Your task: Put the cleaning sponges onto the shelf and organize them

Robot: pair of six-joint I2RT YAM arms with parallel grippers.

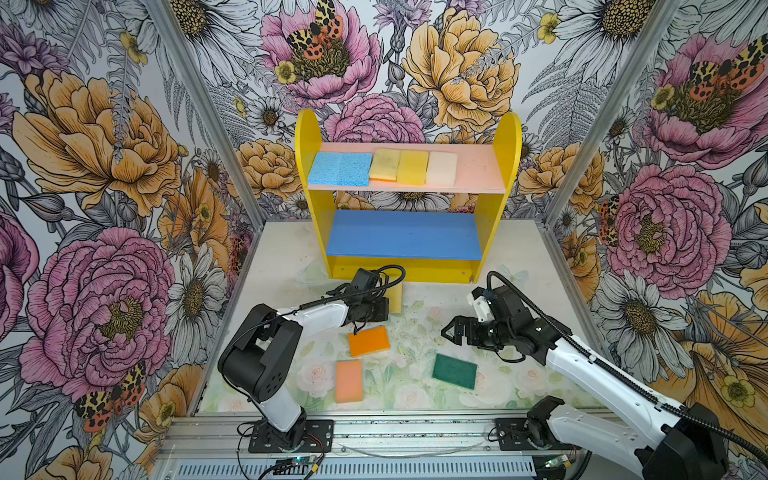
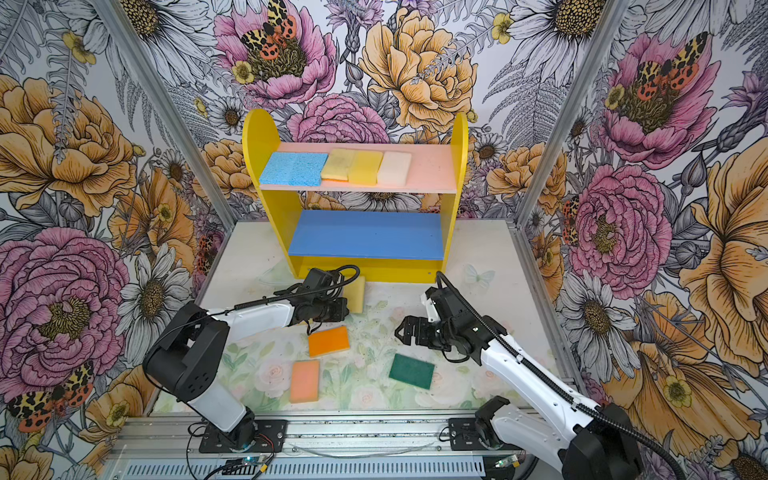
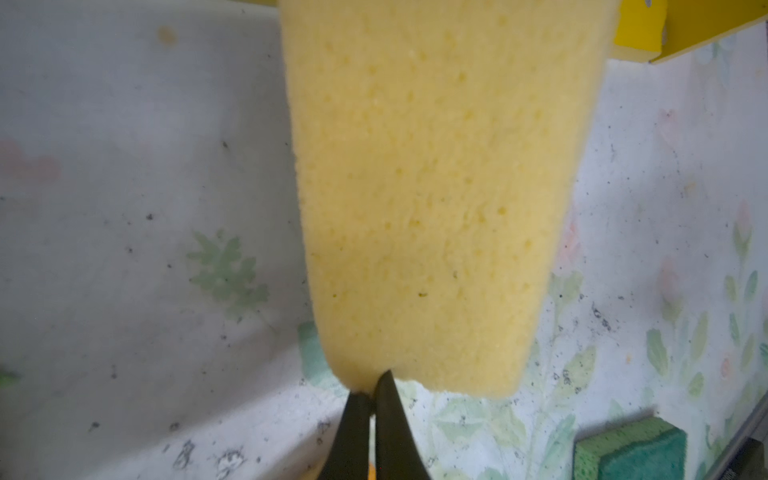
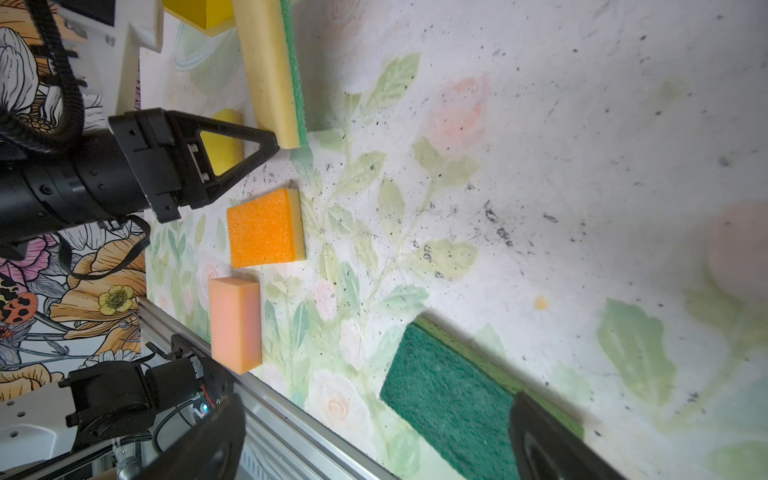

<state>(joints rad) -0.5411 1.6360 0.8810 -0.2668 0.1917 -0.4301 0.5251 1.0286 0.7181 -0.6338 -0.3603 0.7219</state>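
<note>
My left gripper [image 3: 372,388] is shut on the corner of a yellow sponge [image 3: 428,199] with a green scrub side [image 4: 296,62]. That sponge [image 1: 397,297] stands on edge just before the shelf's base [image 1: 399,270]. On the pink upper board [image 1: 478,166] lie two light blue sponges [image 1: 340,168], two yellow ones [image 1: 384,165] and a cream one [image 1: 441,168]; the blue lower board [image 1: 403,235] is bare. Orange [image 1: 368,340], peach [image 1: 349,381] and dark green [image 1: 454,371] sponges lie on the table. My right gripper [image 1: 451,330] hangs open above the dark green sponge [image 4: 449,399].
Another yellow sponge [image 4: 226,141] shows behind the left gripper's finger [image 4: 249,145] in the right wrist view. Floral walls close in both sides and the back. A metal rail [image 1: 374,432] runs along the table's front edge.
</note>
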